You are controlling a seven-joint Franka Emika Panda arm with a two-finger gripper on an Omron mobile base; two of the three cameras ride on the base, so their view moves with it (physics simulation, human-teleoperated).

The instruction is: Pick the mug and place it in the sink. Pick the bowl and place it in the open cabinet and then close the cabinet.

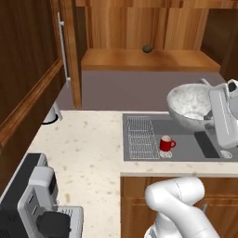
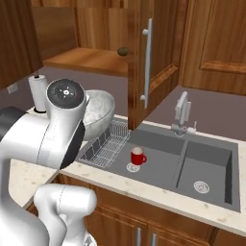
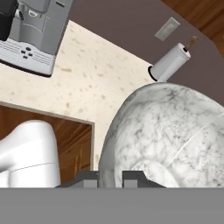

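On speckled cream table (image 1: 93, 144) in wood-panelled kitchen, left to right: one coffee machine (image 1: 32, 204) at near corner, one paper towel roll (image 2: 37, 91) by grey backsplash, one dark double-basin sink (image 2: 211, 163) with white wire rack (image 1: 141, 137). One red mug (image 1: 166, 143) upright in left basin beside rack. One stone-speckled bowl (image 1: 190, 104) lifted above sink, fingers (image 3: 132, 178) pinching its rim. One cabinet (image 1: 144, 58) above, door open, small dark object (image 1: 147, 48) on shelf.

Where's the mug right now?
The mug stands upright in the sink's left basin, beside the white wire rack, just behind the drain.
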